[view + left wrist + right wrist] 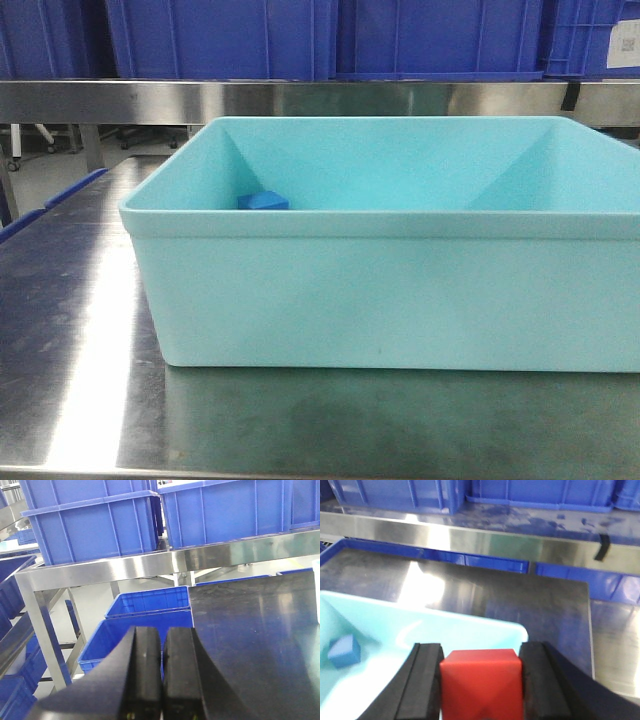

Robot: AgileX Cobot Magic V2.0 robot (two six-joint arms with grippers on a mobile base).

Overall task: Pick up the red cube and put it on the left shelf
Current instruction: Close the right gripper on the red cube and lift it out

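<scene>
The red cube (481, 682) sits between the two black fingers of my right gripper (481, 672), which is shut on it and holds it above the near right part of the light turquoise bin (485, 627). The cube does not show in the front view, and neither gripper does. My left gripper (162, 652) is shut and empty, out past the left edge of the steel table (260, 630), facing the steel shelf (150, 565) with blue crates on it.
A small blue cube (344, 651) lies in the turquoise bin; it also shows in the front view (262, 201). The bin (390, 290) fills only part of the steel table (70, 330). Blue crates (145, 625) stand on the floor left of the table. More blue crates (320, 35) line the back shelf.
</scene>
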